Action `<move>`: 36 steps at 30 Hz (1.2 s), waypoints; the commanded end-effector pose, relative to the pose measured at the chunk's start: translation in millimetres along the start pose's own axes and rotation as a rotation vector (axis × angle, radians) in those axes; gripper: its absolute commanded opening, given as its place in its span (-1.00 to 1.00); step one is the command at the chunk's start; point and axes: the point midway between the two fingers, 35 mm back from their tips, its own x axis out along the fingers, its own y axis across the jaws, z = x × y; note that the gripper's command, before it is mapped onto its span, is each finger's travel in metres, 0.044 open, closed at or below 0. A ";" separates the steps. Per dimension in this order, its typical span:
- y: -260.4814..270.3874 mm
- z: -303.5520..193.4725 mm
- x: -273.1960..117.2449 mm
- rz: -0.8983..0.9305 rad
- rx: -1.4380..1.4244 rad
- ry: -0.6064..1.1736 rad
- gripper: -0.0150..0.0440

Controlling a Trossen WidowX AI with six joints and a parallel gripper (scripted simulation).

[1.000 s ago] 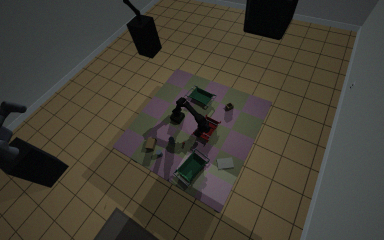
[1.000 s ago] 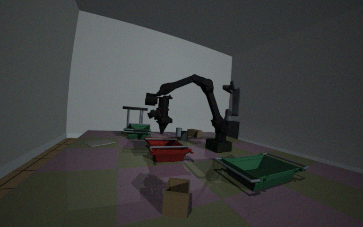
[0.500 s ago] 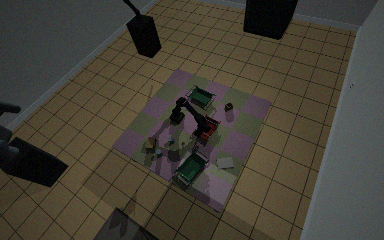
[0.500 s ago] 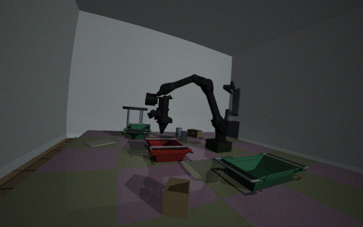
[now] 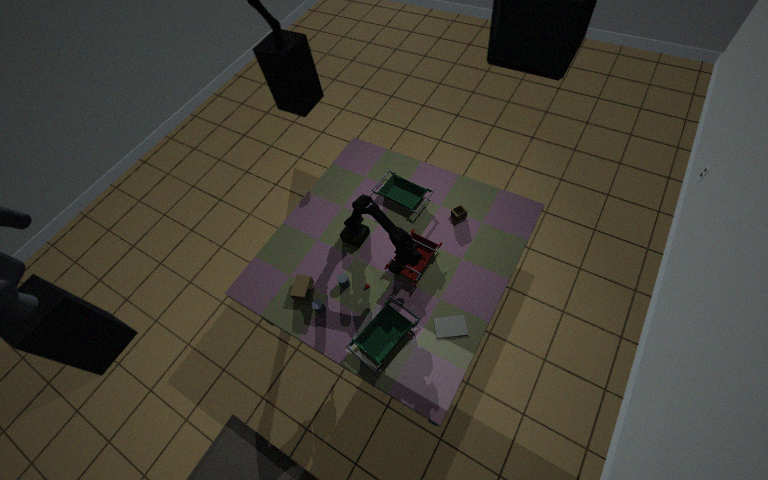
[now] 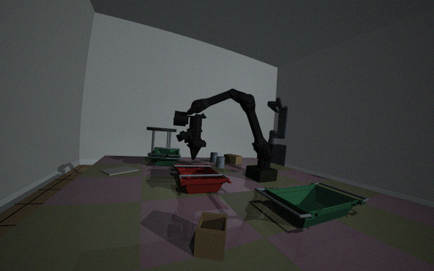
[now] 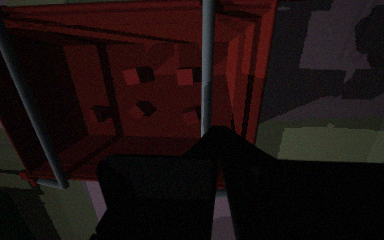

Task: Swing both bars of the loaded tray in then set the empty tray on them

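Note:
The red tray stands upright with several small red blocks on its floor. Its near bar and far bar both lie across its top; the wrist view shows one bar by the fingertips and another bar farther left. My gripper is shut and empty, a little above the tray. One green tray shows no load, its bars out over its ends. Another green tray stands beyond the red one; its load is unclear.
A small open box stands near the first green tray. Two grey cans and a tan box stand on the other side. A pale flat slab lies by the second green tray.

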 end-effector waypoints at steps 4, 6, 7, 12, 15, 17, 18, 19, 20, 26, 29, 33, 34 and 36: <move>0.0 0.0 0.0 0.000 0.000 0.000 -0.31; 0.0 0.0 0.0 0.000 0.000 0.000 -0.14; 0.0 0.0 0.0 0.000 0.000 0.000 -0.05; -0.3 1.9 -19.2 0.000 0.000 0.000 0.40; -0.2 1.9 -53.9 0.000 0.000 0.000 0.67; 0.4 -0.7 -78.0 0.000 0.000 0.000 0.84; 0.6 -1.8 -84.6 0.000 0.000 0.000 0.93; 3.2 0.3 -51.5 0.004 0.002 0.018 1.00; 12.3 0.4 -50.9 0.004 0.002 0.017 1.00; 115.0 -14.4 -43.5 0.007 0.001 0.015 1.00; 164.3 -33.5 -39.6 0.010 0.001 0.014 1.00; 222.9 -69.6 -34.4 0.014 0.001 0.014 1.00; 236.1 -80.3 -33.1 0.015 0.001 0.014 1.00; 260.2 -103.3 -30.5 0.018 0.001 0.014 1.00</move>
